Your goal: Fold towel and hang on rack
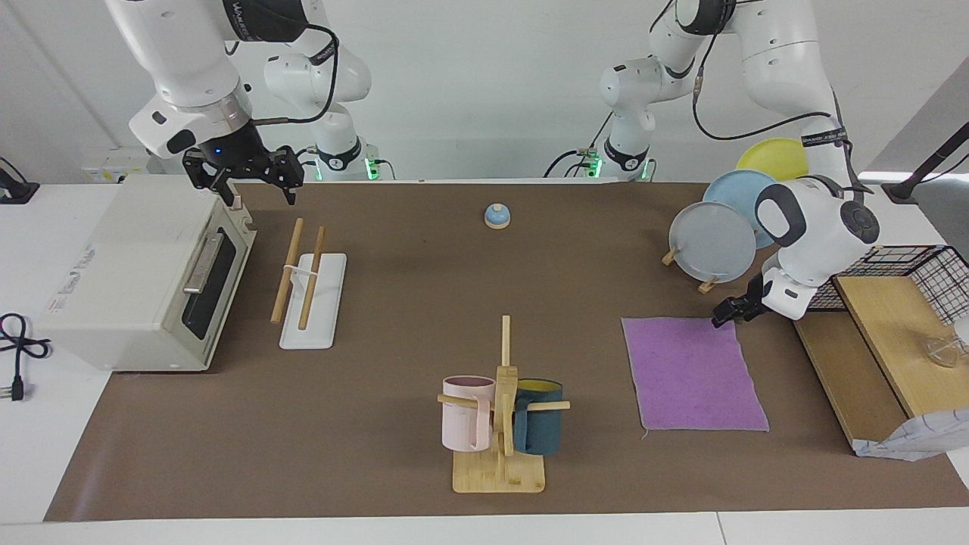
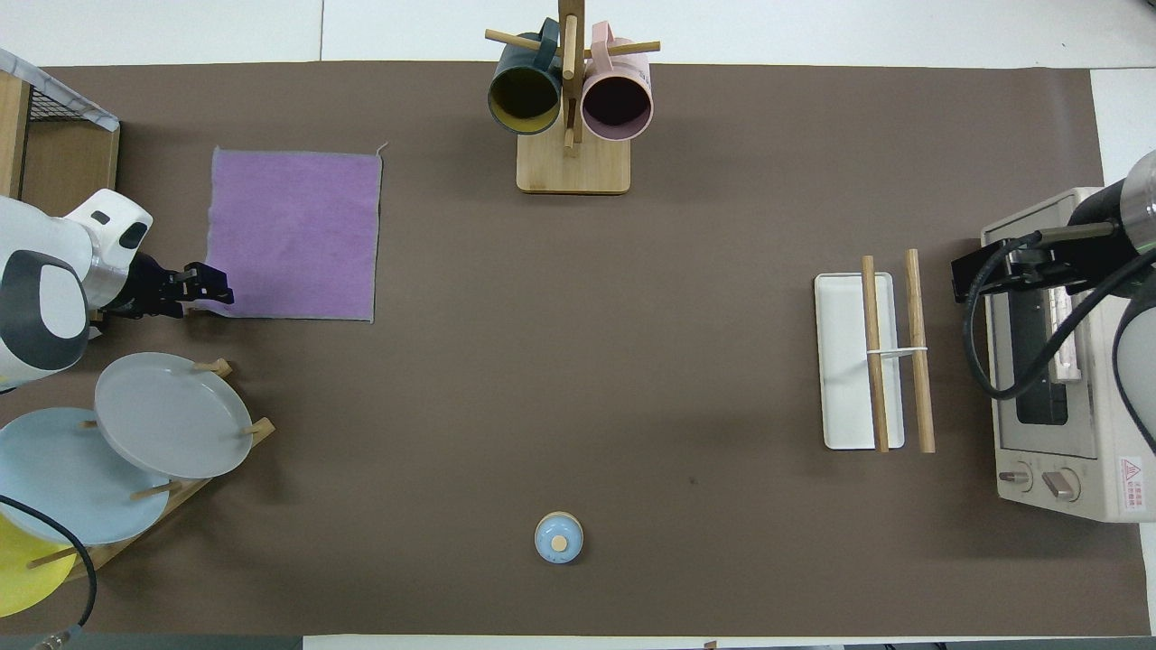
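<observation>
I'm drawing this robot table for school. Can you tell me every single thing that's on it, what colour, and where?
towel: 1, purple, flat, toward the left arm's end
rack: 1, two wooden rods on a white base, toward the right arm's end, in front of the oven
toaster oven: 1, cream, at the right arm's end
mug tree: 1, wooden, farthest from the robots; holds a pink mug and a dark teal mug
plate stand: 1, wooden, with grey, blue and yellow plates
blue bell: 1, near the robots
wire basket: 1, black, on a wooden shelf
left gripper: at the towel's corner
right gripper: open, raised over the oven
</observation>
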Robot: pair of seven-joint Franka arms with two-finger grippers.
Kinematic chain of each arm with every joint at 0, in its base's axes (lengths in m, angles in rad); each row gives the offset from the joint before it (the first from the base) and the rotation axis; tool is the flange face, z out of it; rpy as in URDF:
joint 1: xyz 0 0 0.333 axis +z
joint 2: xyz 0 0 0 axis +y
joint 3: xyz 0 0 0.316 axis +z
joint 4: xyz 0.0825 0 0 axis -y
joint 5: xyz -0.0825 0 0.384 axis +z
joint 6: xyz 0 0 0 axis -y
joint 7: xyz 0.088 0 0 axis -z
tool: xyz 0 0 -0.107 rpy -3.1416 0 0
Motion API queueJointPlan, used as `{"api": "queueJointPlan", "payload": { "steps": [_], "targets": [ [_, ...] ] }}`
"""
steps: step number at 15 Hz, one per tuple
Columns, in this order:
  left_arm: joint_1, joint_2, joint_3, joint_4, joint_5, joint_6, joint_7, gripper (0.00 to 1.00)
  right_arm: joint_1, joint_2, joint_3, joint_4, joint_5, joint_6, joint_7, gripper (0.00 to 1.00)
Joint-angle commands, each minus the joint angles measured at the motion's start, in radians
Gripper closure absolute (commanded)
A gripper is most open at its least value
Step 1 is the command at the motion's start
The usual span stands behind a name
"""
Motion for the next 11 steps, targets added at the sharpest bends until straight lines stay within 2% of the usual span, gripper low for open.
{"api": "queueJointPlan", "payload": {
  "steps": [1,3,9,11],
  "targets": [
    [0.008,-0.005,-0.001,-0.016,-0.03,0.016,-0.005,0.4,-0.012,-0.007,0.003,-0.004,0.025,-0.011,-0.02,0.0],
    [0.008,-0.002,-0.002,-0.009,-0.037,0.018,-0.005,0.47,-0.012,-0.007,0.003,-0.004,0.025,-0.011,-0.018,0.0],
    [0.003,0.003,-0.002,-0.003,-0.037,0.03,-0.004,0.49,-0.013,-0.007,0.003,-0.004,0.025,-0.011,-0.018,0.0],
    [0.003,0.01,-0.002,0.002,-0.037,0.03,-0.004,0.67,-0.013,-0.007,0.003,-0.004,0.025,-0.011,-0.018,0.0]
  ]
}}
